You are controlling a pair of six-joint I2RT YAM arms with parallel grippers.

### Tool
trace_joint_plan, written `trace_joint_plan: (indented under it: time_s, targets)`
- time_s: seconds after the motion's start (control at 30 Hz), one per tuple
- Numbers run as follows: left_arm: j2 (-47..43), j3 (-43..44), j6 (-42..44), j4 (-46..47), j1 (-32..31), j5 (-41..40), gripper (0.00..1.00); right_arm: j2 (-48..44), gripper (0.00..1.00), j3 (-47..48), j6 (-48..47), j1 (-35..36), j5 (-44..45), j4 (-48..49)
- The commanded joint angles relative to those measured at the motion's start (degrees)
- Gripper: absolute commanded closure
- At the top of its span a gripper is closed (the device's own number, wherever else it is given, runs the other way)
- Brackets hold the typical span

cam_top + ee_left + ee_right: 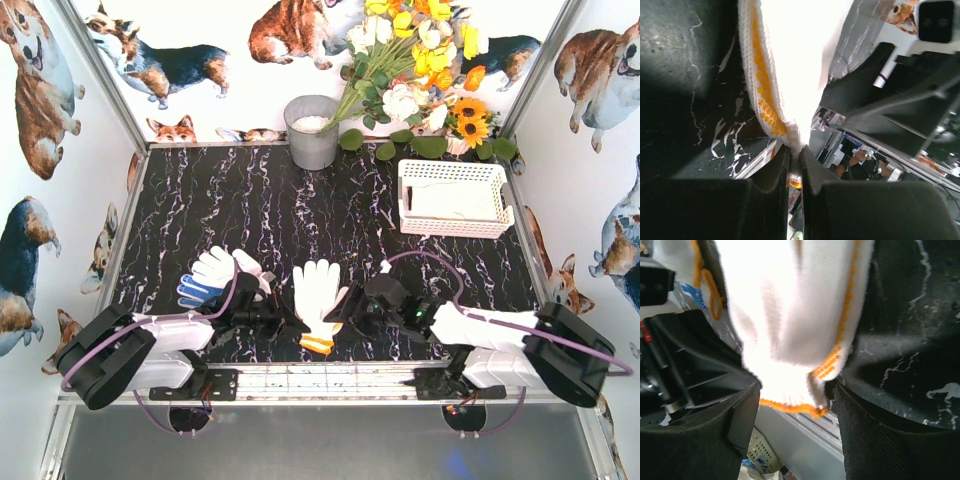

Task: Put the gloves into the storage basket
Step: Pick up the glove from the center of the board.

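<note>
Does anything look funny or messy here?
Nothing spilled or broken. One odd thing: both grippers are at the cuff of one white glove. The left gripper is shut on it; the right gripper stands open around it.

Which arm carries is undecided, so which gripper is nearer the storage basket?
Right. The right gripper is at the white glove's cuff, in front of the storage basket and to its left; the left gripper, shut on that cuff, is further left.

left arm (175, 332): white link, black joints | right arm (480, 328): same | cables (232, 290): purple
</note>
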Motion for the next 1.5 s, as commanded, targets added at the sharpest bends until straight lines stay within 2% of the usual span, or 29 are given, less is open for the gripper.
trace_joint_plan:
  time_s: [0.0,0.03,0.13,0.43,0.7,1.07,1.47]
  targets:
    - [-1.47,0.21,-3.99,4.55,1.13,2.32,1.00,3.85,0.37,-2.82,3.41,-0.08,-0.59,11.48]
    - [-1.74,-0.05,-4.53,5.10,1.19,2.31,1.00,4.50,0.33,-3.34,3.96,-0.08,-0.38,12.82]
    - [-2.46,-0.46,-5.53,5.49,1.58,2.62,1.00,5.54,0.32,-4.69,5.24,-0.08,0.43,15.89]
    - [-3.25,-0.59,-6.91,6.44,1.76,3.47,1.00,3.09,0.28,-6.74,6.84,-0.11,5.99,15.47]
    - [-3.83,-0.61,-7.31,6.53,1.80,4.32,1.00,4.78,0.29,-6.80,7.43,-0.13,7.31,17.53]
    - [-4.90,-0.48,-7.21,6.17,1.83,4.77,1.00,13.62,0.32,-5.94,8.28,-0.09,6.78,27.17]
    - [-5.61,-0.40,-6.58,5.72,1.86,5.54,1.00,19.41,0.35,-5.12,7.63,-0.08,6.92,32.34]
